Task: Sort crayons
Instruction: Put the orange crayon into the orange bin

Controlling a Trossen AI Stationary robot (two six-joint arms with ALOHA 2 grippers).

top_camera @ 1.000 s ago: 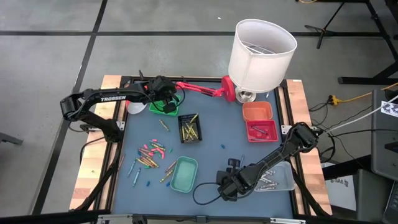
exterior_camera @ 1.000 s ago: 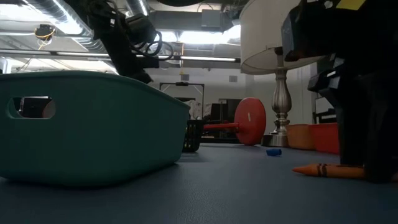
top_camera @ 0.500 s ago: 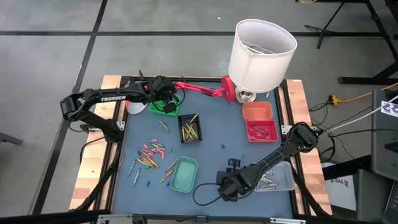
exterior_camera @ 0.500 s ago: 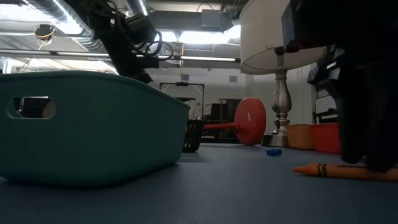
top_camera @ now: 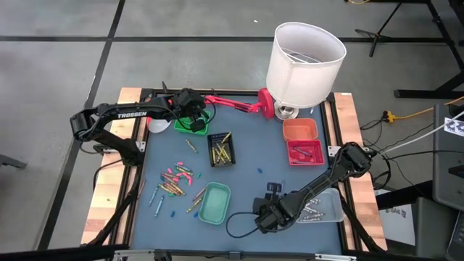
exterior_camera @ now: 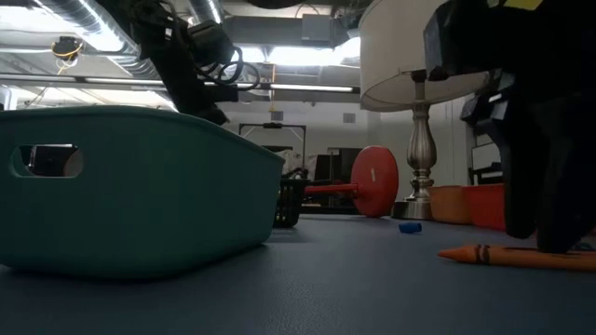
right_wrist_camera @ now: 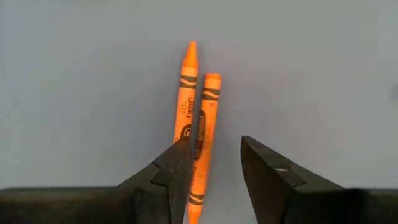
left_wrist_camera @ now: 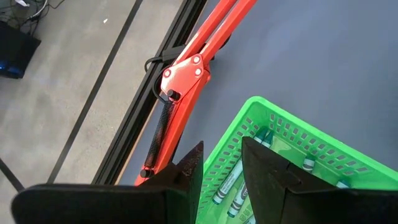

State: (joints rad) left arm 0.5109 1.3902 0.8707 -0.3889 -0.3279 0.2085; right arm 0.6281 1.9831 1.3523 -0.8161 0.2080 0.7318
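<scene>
Two orange crayons lie side by side on the blue mat near the table's front edge; one shows in the low view. My right gripper points down over them, open, with one finger over their near ends. More crayons lie scattered at the mat's left. My left gripper hangs open above the rim of the green tray, which holds green crayons.
A teal tray stands left of my right gripper, a clear tray to its right. A black tray, an orange tray and a red tray sit mid-table. A white-shaded lamp and a red desk-lamp arm stand at the far edge.
</scene>
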